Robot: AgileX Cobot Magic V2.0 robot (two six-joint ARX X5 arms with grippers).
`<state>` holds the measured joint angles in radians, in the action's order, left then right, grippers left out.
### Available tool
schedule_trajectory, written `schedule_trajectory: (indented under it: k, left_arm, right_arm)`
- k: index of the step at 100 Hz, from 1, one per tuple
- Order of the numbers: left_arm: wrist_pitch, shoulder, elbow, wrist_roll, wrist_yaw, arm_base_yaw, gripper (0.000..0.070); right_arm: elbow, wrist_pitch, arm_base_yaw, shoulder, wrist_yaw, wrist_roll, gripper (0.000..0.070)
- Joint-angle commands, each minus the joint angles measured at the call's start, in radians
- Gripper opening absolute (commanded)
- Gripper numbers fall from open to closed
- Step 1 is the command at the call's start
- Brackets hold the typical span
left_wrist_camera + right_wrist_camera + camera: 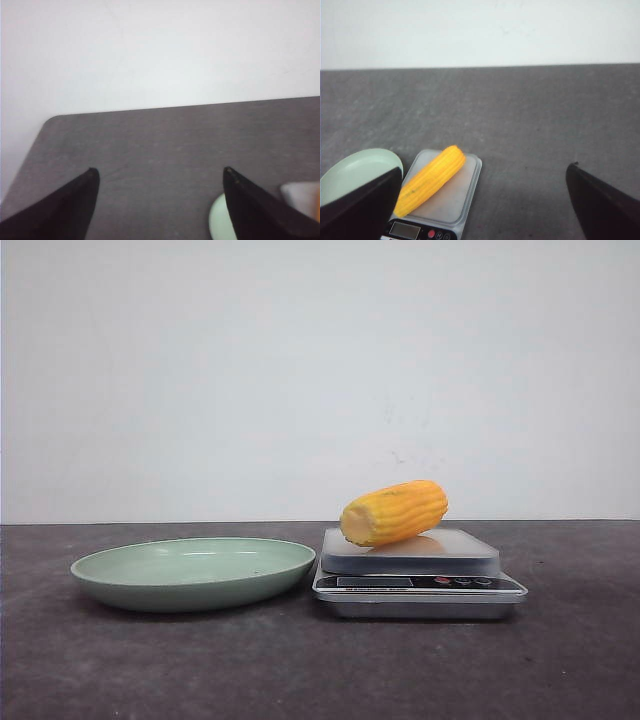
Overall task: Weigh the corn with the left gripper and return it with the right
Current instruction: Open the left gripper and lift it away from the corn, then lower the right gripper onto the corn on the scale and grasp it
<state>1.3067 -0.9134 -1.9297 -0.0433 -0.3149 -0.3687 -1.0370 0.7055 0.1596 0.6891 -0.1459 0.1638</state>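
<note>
Nearest me, the scale (420, 580) carries the corn (393, 512); weighing seems done. Left gripper (160, 200) and right gripper (482, 200) are both spread, empty. Next I must bring the right one onto the cob, for the plate (192, 572) at left.

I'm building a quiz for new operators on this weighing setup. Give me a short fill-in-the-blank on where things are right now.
1. The corn lies on the ____.
2. The green plate holds ____.
3. In the front view, the plate sits to the ____ of the corn.
4. The right gripper and the left gripper both have their fingers spread ____.

Missing words: scale; nothing; left; open
</note>
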Motion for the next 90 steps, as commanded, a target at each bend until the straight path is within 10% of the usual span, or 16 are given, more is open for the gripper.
schedule_trajectory:
  k: [1, 90]
  left_arm:
    - [0.020, 0.039, -0.005, -0.007, 0.009, -0.003, 0.0476]
    - [0.145, 0.620, 0.499, -0.244, -0.098, -0.003, 0.0474]
  right_arm:
    - [-0.018, -0.022, 0.015, 0.025, -0.009, -0.008, 0.0668]
    - [-0.018, -0.318, 0.384, 0.602, 0.155, 0.066, 0.0700]
